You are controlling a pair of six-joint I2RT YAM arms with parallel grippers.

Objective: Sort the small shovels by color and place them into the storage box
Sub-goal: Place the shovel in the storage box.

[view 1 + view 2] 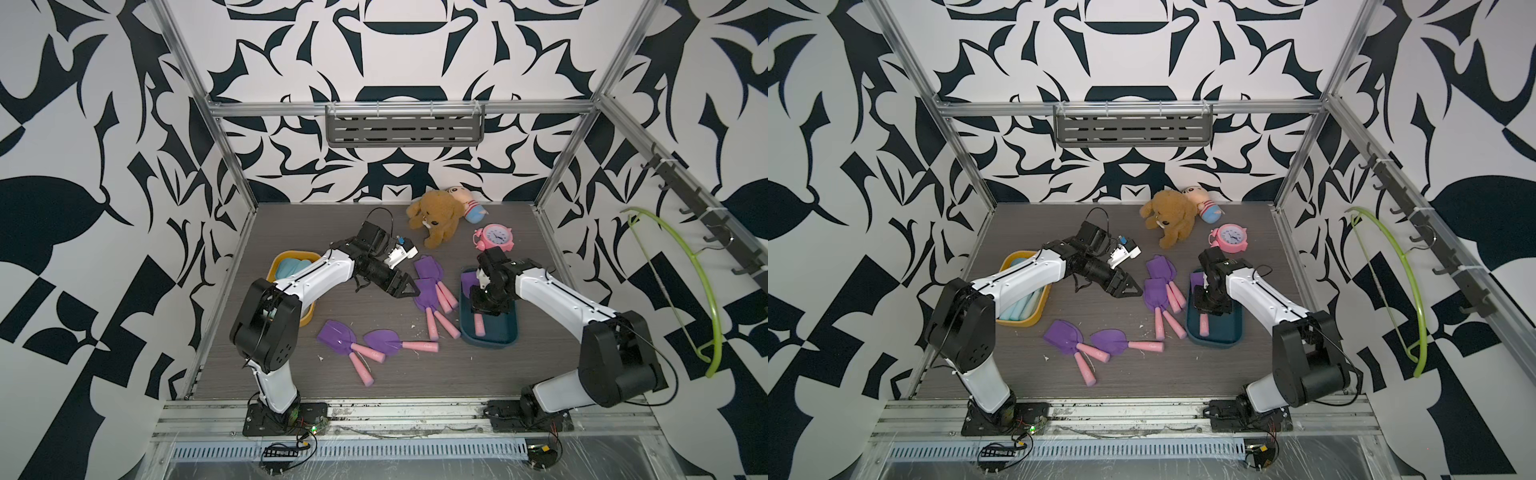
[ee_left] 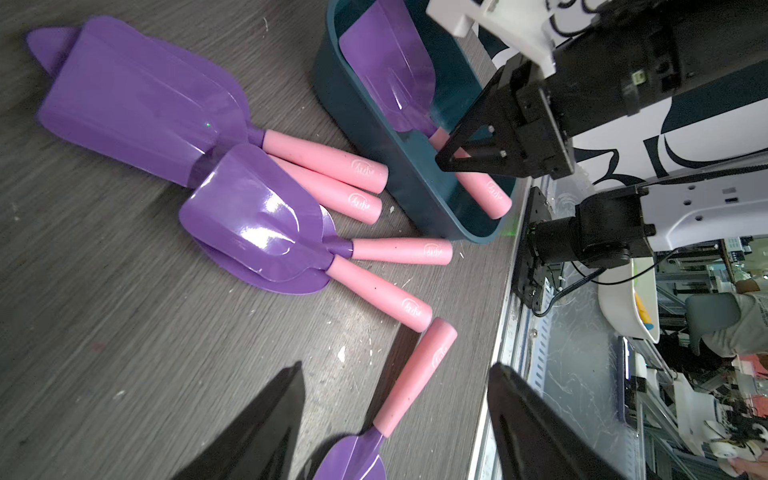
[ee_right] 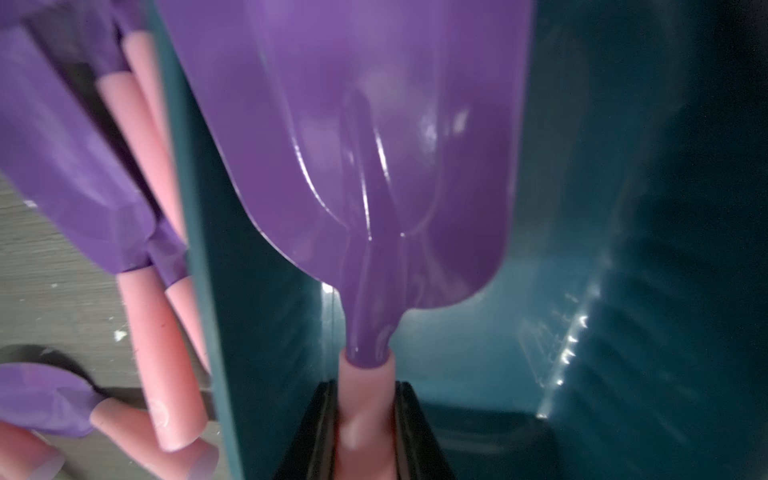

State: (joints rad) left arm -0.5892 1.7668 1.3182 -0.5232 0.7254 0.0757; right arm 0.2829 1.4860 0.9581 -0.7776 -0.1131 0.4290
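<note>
Holding a purple shovel in the teal box.
My right jaws clamp its pink handle; my left jaws stand open near the box.

Shows two like limbs, left arm and right arm, each with glossy white shells on the long links, dotted with small dark screws and split by a thin black seam. Carries bulky rounded black housings at the shoulders, the left one pierced by a cluster of small holes. Sits on flat black base plates trailing thin red and black wires. Wears a thin black cable at the left wrist, beside a white camera mount. Ends in matte black left gripper and right gripper, with tapered, wedge-shaped fingers.
</note>
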